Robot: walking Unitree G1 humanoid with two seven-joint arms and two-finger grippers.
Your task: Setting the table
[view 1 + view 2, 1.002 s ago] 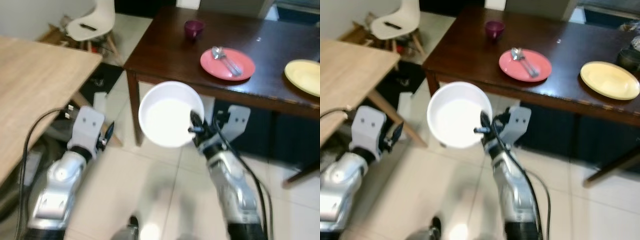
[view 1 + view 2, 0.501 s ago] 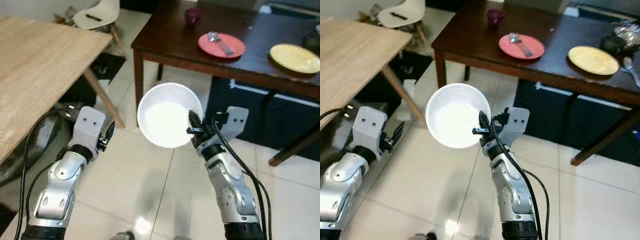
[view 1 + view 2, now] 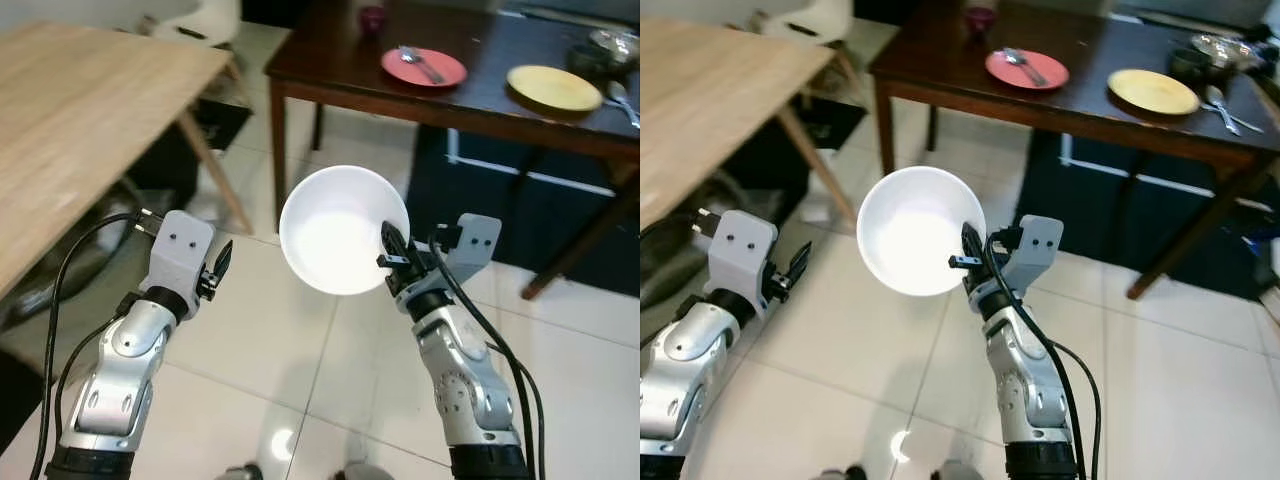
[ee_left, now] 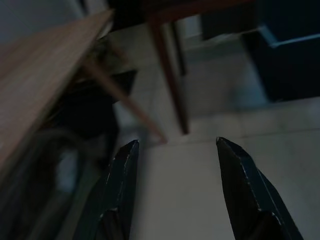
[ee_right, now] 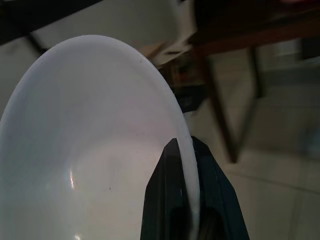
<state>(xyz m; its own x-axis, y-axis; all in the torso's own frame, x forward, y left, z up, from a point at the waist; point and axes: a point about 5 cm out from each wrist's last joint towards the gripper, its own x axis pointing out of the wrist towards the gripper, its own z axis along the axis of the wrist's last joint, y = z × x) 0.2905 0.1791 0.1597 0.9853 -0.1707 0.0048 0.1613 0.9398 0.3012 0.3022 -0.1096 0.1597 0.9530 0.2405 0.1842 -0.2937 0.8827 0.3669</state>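
- Right gripper, head views: both black fingers are pinched onto the near right rim of a white bowl, one finger inside the wall and one outside. Bowl is held in the air above the pale tiled floor, in front of the robot, its opening facing the camera. Interior is plain, glossy and empty.
- Left gripper, head views: held out high over the floor beside the light wooden table, touching nothing. Finger spacing cannot be judged from this angle.
- Dark wooden table, head views: stands well beyond the bowl. It carries a red plate with cutlery lying on it, a yellow plate, a small dark purple cup at the far corner, and a metal bowl near the far right edge.
- Left wrist view: two black fingers stand spread well apart with nothing between them. Floor tiles, a leg of the dark table and the edge of the light table lie ahead, dim.
- Right wrist view: fingertips are closed tight across the thin bowl rim, which passes between them. Smooth white inner surface shows a soft sheen and a tiny dark speck.
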